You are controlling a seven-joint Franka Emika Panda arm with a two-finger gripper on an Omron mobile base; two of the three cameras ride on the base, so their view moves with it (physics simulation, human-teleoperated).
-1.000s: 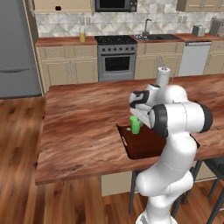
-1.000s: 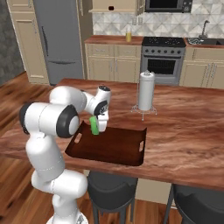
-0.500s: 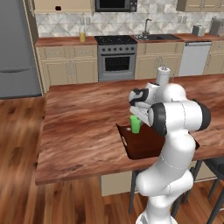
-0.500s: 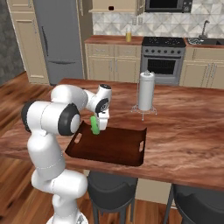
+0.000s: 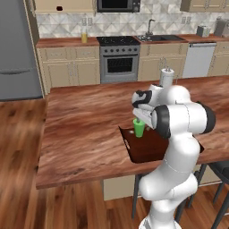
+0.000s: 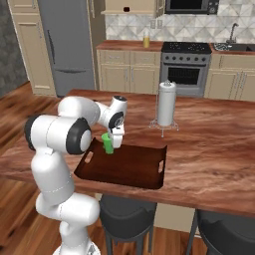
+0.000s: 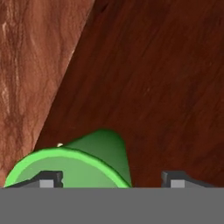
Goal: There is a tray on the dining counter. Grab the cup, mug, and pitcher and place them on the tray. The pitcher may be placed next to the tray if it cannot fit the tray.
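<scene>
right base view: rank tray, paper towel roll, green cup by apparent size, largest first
1. tray, by far the widest, on the dining counter.
2. paper towel roll, tall, but it stands farther from the camera, so it may look smaller than it is.
3. cup, smallest, upright on the tray's back left corner.

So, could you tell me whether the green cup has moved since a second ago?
No. The green cup stands at the same corner of the tray, by its handle cut-out, as before.
</scene>
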